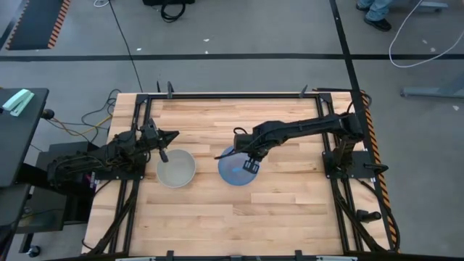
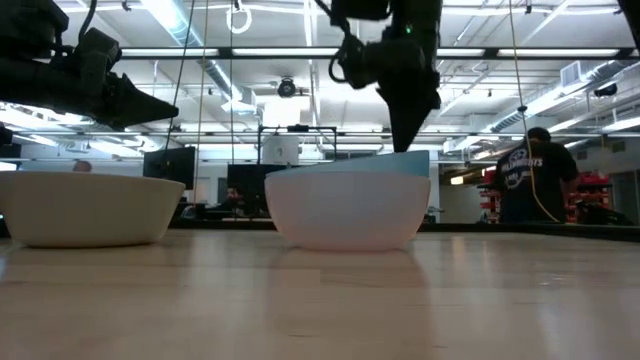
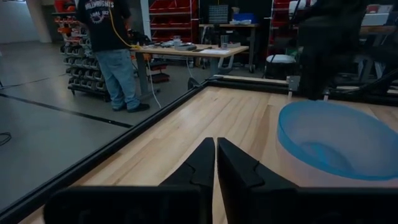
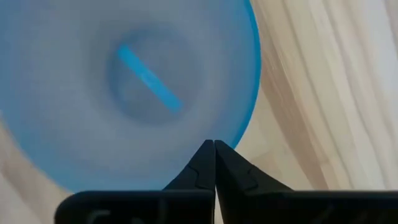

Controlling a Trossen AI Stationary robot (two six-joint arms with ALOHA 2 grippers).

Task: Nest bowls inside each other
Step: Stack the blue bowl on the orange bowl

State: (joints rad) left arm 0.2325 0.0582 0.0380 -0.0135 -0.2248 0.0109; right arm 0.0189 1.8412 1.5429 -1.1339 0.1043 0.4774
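Note:
A pale grey-white bowl (image 1: 176,168) stands on its base on the wooden table, left of centre. A blue bowl (image 1: 235,170) sits nested in a pale, pinkish bowl (image 2: 347,210), and only its rim (image 2: 390,160) shows above that bowl's wall. My right gripper (image 1: 251,165) is shut and points down over the right part of the blue bowl (image 4: 124,87), just inside its rim. My left gripper (image 1: 164,150) is shut and hangs above the far-left rim of the grey-white bowl (image 2: 85,207), touching nothing. My right gripper's shut fingertips (image 2: 405,147) point down at the level of the blue bowl's rim (image 4: 245,118). I cannot tell whether they touch it.
Black frame rails (image 1: 232,94) run round the table, with arm bases at the left and right edges. Bare wood (image 1: 232,217) lies on the near side of the bowls. A person (image 3: 115,50) stands in the room beyond the table.

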